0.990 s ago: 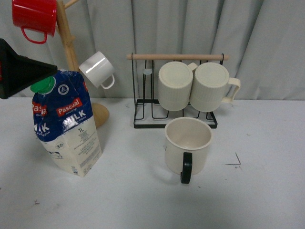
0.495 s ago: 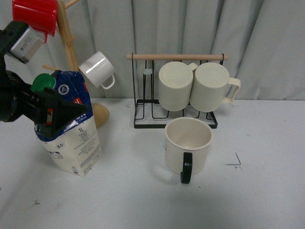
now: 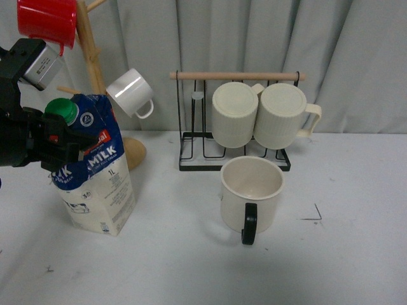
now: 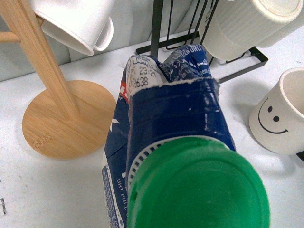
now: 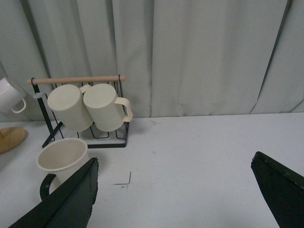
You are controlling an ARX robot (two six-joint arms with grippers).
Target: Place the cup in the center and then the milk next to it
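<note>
The milk (image 3: pixel 95 184), a blue-and-white carton with a green cap, stands leaning slightly at the table's left. My left gripper (image 3: pixel 63 145) is shut on its upper part, just below the cap. In the left wrist view the carton's top and cap (image 4: pixel 190 180) fill the lower frame and the fingers are hidden. The cup (image 3: pixel 251 197), cream with a black handle, stands mid-table in front of the rack; its smiley shows in the left wrist view (image 4: pixel 280 114). My right gripper (image 5: pixel 175 190) is open and empty above the bare table, right of the cup (image 5: pixel 61 156).
A wooden mug tree (image 3: pixel 93 70) behind the milk holds a red mug (image 3: pixel 48 22) and a small white mug (image 3: pixel 130 92). A black wire rack (image 3: pixel 191 149) holds two ribbed cream mugs (image 3: pixel 234 114). A grey curtain hangs behind. A black corner mark (image 3: pixel 316 216) lies right of the cup.
My left gripper came down from the upper left and closed on the carton's top. The carton now stands a little more upright. The cup has not moved.
</note>
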